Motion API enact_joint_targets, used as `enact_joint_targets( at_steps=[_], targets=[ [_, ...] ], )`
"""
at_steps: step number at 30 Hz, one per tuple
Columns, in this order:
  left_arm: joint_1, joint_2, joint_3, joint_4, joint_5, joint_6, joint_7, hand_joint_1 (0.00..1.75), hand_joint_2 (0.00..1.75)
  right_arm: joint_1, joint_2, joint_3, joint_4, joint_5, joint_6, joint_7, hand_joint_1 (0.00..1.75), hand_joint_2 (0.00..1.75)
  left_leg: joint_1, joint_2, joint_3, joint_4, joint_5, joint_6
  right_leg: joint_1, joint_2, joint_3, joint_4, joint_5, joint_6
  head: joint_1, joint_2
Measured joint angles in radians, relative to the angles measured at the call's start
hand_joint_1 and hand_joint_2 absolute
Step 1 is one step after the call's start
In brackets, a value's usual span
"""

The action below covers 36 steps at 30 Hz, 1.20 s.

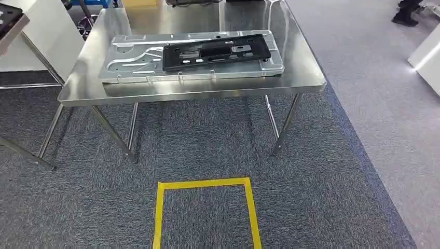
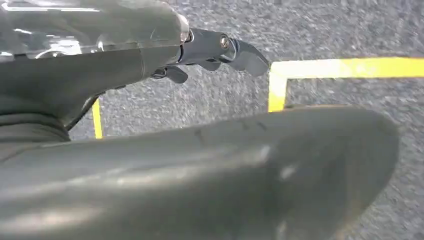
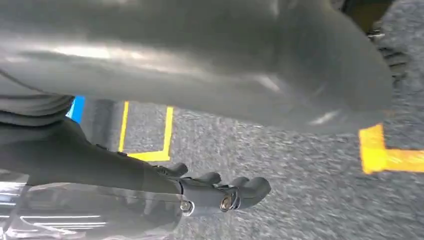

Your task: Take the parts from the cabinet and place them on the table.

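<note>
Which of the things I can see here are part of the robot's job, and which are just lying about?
Part of the job: black part, silver panel under it, steel table, left hand, right hand.

Just there: yellow floor square, grey carpet, white stand.

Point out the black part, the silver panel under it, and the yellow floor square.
black part [image 1: 218, 52], head view, its middle.
silver panel [image 1: 132, 57], head view, bare left half.
yellow floor square [image 1: 203, 183], head view, far tape edge.
</note>
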<state>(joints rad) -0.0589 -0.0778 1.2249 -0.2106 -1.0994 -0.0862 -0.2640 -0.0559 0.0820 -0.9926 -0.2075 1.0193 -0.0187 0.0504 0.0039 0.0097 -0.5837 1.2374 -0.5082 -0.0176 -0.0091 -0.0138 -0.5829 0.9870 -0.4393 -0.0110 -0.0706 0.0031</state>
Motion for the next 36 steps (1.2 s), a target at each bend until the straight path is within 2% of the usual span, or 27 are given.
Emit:
enact_joint_targets(
  at_steps=[1,3,5,7,8,10,11,12,13,14,15,16,17,18,19,22,23,24,26,27,28,29,31,32,33,34,36],
  targets=[
    [-0.002,0.002,0.000,0.000,-0.001,0.000,-0.006,0.00,0.00,-0.001,0.002,-0.005,0.000,-0.004,0.000,0.001,0.00,0.00,0.000,0.000,0.068,-0.092,0.013,0.004,0.000,0.001,-0.016,0.008,0.009,0.004,0.000,0.000],
    [-0.010,0.006,-0.001,0.000,-0.005,-0.005,-0.024,0.00,0.00,-0.004,0.005,-0.008,0.000,-0.005,-0.002,0.009,0.00,0.00,-0.005,-0.002,0.178,-0.264,-0.042,0.014,0.005,0.001,-0.030,0.021,0.021,0.015,0.000,0.000],
    [-0.016,0.006,-0.002,0.000,-0.007,-0.014,-0.040,0.00,0.00,-0.005,0.007,-0.011,0.000,-0.005,-0.005,0.014,0.00,0.00,-0.007,-0.002,0.166,-0.273,-0.048,0.026,0.004,-0.002,-0.035,0.019,0.040,0.025,0.000,0.000],
    [-0.014,0.006,-0.006,0.000,-0.014,-0.019,-0.045,0.00,0.00,-0.006,0.007,-0.016,0.000,-0.010,-0.006,0.012,0.00,0.00,-0.002,0.001,0.152,-0.279,-0.026,0.050,0.003,0.002,-0.043,0.020,0.051,0.041,0.000,0.000],
    [-0.017,0.006,-0.009,0.000,-0.018,-0.019,-0.045,0.00,0.00,-0.006,0.007,-0.018,0.000,-0.013,-0.005,0.007,0.00,0.00,-0.003,0.005,0.142,-0.277,-0.016,0.058,-0.002,0.007,-0.051,0.038,0.012,0.046,0.000,0.000],
    [-0.020,0.006,-0.014,0.000,-0.023,-0.019,-0.047,0.00,0.00,-0.006,0.010,-0.026,0.000,-0.019,0.002,-0.005,0.00,0.00,-0.005,0.006,0.111,-0.276,0.007,0.070,-0.004,0.009,-0.088,0.168,-0.124,0.056,0.000,0.000],
    [-0.020,0.006,-0.015,0.000,-0.025,-0.019,-0.048,0.00,0.00,-0.006,0.011,-0.027,0.000,-0.020,0.002,-0.009,0.00,0.00,-0.007,0.006,0.097,-0.276,0.019,0.071,-0.005,0.009,-0.103,0.238,-0.168,0.059,0.000,0.000],
    [-0.020,0.006,-0.016,0.000,-0.027,-0.019,-0.048,0.00,0.00,-0.007,0.012,-0.030,0.000,-0.020,0.002,-0.015,0.00,0.00,-0.009,0.006,0.081,-0.274,0.030,0.071,-0.005,0.009,-0.114,0.304,-0.186,0.061,0.000,0.000],
    [-0.020,0.006,-0.016,0.000,-0.027,-0.019,-0.049,0.00,0.00,-0.008,0.013,-0.031,0.000,-0.021,0.002,-0.019,0.00,0.00,-0.010,0.006,0.067,-0.270,0.041,0.070,-0.005,0.009,-0.112,0.337,-0.172,0.060,0.000,0.000],
    [-0.020,0.006,-0.016,0.000,-0.028,-0.019,-0.050,0.00,0.00,-0.008,0.013,-0.032,0.000,-0.021,0.002,-0.022,0.00,0.00,-0.011,0.007,0.050,-0.266,0.050,0.068,-0.004,0.009,-0.091,0.328,-0.135,0.058,0.000,0.000],
    [-0.021,0.006,-0.016,0.000,-0.028,-0.019,-0.050,0.00,0.00,-0.009,0.013,-0.032,0.000,-0.021,0.002,-0.023,0.00,0.00,-0.013,0.006,0.031,-0.260,0.059,0.066,-0.003,0.010,-0.041,0.271,-0.088,0.053,0.000,0.000],
    [-0.023,0.006,-0.016,0.000,-0.028,-0.019,-0.050,0.00,0.00,-0.009,0.013,-0.033,0.000,-0.021,0.002,-0.026,0.00,0.00,-0.014,0.006,0.019,-0.256,0.066,0.065,0.000,0.010,0.016,0.193,-0.066,0.045,0.000,0.000],
    [-0.024,0.006,-0.016,0.000,-0.027,-0.019,-0.050,0.00,0.00,-0.011,0.013,-0.033,0.000,-0.021,0.002,-0.029,0.00,0.00,-0.013,0.005,0.012,-0.252,0.073,0.064,0.006,0.011,0.085,0.097,-0.066,0.033,0.000,0.000],
    [-0.025,0.005,-0.017,0.000,-0.026,-0.018,-0.050,0.00,0.00,-0.014,0.012,-0.033,0.000,-0.019,0.002,-0.032,0.00,0.00,-0.019,0.005,0.003,-0.244,0.078,0.057,0.015,0.011,0.154,-0.008,-0.088,0.021,0.000,0.000],
    [-0.025,0.005,-0.016,0.000,-0.023,-0.018,-0.048,0.00,0.00,-0.016,0.012,-0.033,0.000,-0.017,0.002,-0.034,0.00,0.00,-0.017,0.008,-0.003,-0.244,0.088,0.051,0.014,0.009,0.165,-0.041,-0.102,0.019,0.000,0.000],
    [-0.028,0.005,-0.016,0.000,-0.017,-0.016,-0.044,0.00,0.00,-0.019,0.013,-0.033,0.000,-0.014,0.003,-0.035,0.00,0.00,-0.016,0.008,-0.015,-0.248,0.115,0.035,0.012,0.009,0.144,-0.049,-0.082,0.004,0.000,0.000],
    [-0.029,0.008,-0.016,0.000,-0.016,-0.015,-0.043,0.00,0.00,-0.021,0.018,-0.033,0.001,-0.013,0.003,-0.034,0.00,0.00,-0.015,0.001,-0.024,-0.237,0.093,0.030,0.006,-0.001,0.140,-0.054,-0.069,-0.001,0.000,0.000],
    [-0.028,0.008,-0.016,0.000,-0.015,-0.015,-0.042,0.00,0.00,-0.024,0.017,-0.033,0.001,-0.010,0.002,-0.034,0.00,0.00,-0.014,-0.002,-0.042,-0.197,0.034,0.024,0.005,0.002,0.125,-0.055,-0.058,-0.011,0.000,0.000],
    [-0.028,0.008,-0.016,0.000,-0.014,-0.015,-0.041,0.00,0.00,-0.024,0.017,-0.033,0.001,-0.007,0.002,-0.033,0.00,0.00,-0.004,-0.002,-0.080,-0.048,-0.081,0.015,0.006,0.000,0.093,-0.044,-0.040,-0.013,0.000,0.000],
    [-0.028,0.008,-0.016,0.000,-0.014,-0.015,-0.041,0.00,0.00,-0.024,0.017,-0.033,0.001,-0.007,0.002,-0.033,0.00,0.00,-0.002,-0.002,-0.094,0.019,-0.109,0.011,0.007,0.000,0.077,-0.039,-0.031,-0.012,0.000,0.000],
    [-0.028,0.008,-0.016,0.000,-0.014,-0.015,-0.041,0.00,0.00,-0.024,0.017,-0.033,0.001,-0.007,0.002,-0.033,0.00,0.00,0.001,-0.002,-0.095,0.062,-0.106,0.007,0.006,-0.001,0.058,-0.031,-0.023,-0.011,0.000,0.000],
    [-0.028,0.008,-0.016,0.000,-0.014,-0.015,-0.041,0.00,0.00,-0.024,0.017,-0.033,0.001,-0.007,0.002,-0.033,0.00,0.00,0.003,-0.002,-0.076,0.060,-0.074,0.005,0.005,0.000,0.038,-0.022,-0.016,-0.009,0.000,0.000],
    [-0.029,0.010,-0.016,0.000,-0.014,-0.015,-0.041,0.00,0.00,-0.025,0.018,-0.034,0.001,-0.006,0.003,-0.033,0.00,0.00,0.007,-0.002,0.013,-0.055,-0.001,0.003,0.003,0.001,0.004,-0.002,-0.006,-0.002,0.000,0.000],
    [-0.031,0.010,-0.016,0.000,-0.014,-0.015,-0.041,0.00,0.00,-0.025,0.018,-0.033,0.001,-0.005,0.003,-0.033,0.00,0.00,0.008,-0.002,0.076,-0.144,0.008,0.005,0.002,0.001,-0.009,0.008,-0.002,0.002,0.000,0.000],
    [-0.034,0.010,-0.016,0.000,-0.014,-0.015,-0.041,0.00,0.00,-0.025,0.018,-0.034,0.001,-0.005,0.004,-0.034,0.00,0.00,0.006,-0.004,0.125,-0.226,-0.027,0.010,0.005,0.001,-0.020,0.017,0.001,0.008,0.000,0.000],
    [-0.035,0.010,-0.016,0.000,-0.014,-0.015,-0.042,0.00,0.00,-0.025,0.019,-0.034,0.001,-0.005,0.008,-0.036,0.00,0.00,0.001,-0.005,0.143,-0.265,-0.038,0.017,0.005,-0.001,-0.026,0.022,0.009,0.016,0.000,0.000],
    [-0.033,0.010,-0.016,0.000,-0.014,-0.015,-0.043,0.00,0.00,-0.025,0.019,-0.034,0.001,-0.005,0.016,-0.042,0.00,0.00,-0.004,-0.005,0.126,-0.257,-0.029,0.025,0.002,-0.001,-0.030,0.018,0.028,0.027,0.000,0.000]
  ],
)
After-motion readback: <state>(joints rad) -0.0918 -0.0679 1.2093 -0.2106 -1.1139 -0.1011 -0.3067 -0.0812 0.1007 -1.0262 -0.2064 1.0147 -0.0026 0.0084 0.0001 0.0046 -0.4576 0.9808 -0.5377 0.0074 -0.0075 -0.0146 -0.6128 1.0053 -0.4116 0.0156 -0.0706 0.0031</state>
